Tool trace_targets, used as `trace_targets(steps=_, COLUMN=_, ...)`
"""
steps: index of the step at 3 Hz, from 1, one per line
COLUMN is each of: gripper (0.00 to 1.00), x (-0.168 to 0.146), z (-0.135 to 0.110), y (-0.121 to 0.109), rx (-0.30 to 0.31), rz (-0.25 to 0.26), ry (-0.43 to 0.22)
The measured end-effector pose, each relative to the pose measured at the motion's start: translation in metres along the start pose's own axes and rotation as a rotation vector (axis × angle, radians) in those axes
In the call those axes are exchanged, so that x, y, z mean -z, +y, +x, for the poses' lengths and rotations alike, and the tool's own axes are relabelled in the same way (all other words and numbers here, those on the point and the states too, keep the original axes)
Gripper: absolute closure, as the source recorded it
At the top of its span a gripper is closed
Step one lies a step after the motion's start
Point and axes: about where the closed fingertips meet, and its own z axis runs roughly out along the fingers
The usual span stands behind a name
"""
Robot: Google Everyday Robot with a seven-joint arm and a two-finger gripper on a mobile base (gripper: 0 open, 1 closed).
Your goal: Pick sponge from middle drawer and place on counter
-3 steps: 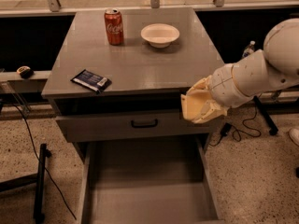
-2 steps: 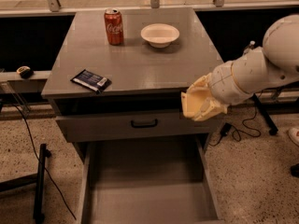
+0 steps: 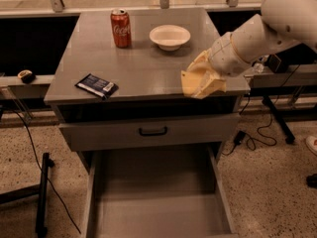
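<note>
My gripper (image 3: pixel 202 82) hangs over the front right part of the counter (image 3: pixel 143 63), at the end of the white arm coming in from the right. It is shut on the sponge (image 3: pixel 190 84), a pale yellow flat piece held just above the counter's front edge. The middle drawer (image 3: pixel 153 197) is pulled out below, and its grey floor is bare. The gripper is above it and to its right.
On the counter stand a red soda can (image 3: pixel 121 28) at the back, a white bowl (image 3: pixel 170 36) beside it, and a dark snack packet (image 3: pixel 96 85) at the front left. A shut drawer front with a black handle (image 3: pixel 152 131) sits under the counter. Cables lie on the floor at both sides.
The gripper with the sponge has risen and moved left, from beside the cabinet's right front corner to over the counter's front right part.
</note>
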Motion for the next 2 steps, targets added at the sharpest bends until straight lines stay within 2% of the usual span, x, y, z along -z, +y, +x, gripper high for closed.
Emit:
trace_targets(steps=1, gripper=0.97, x=-0.04, z=0.008, y=-0.045, rx=-0.158, rz=-0.05, ry=-0.188)
trace_targets(steps=2, gripper=0.75, x=-0.036, z=0.005, y=-0.088, rx=-0.233, rz=0.027, ry=-0.313)
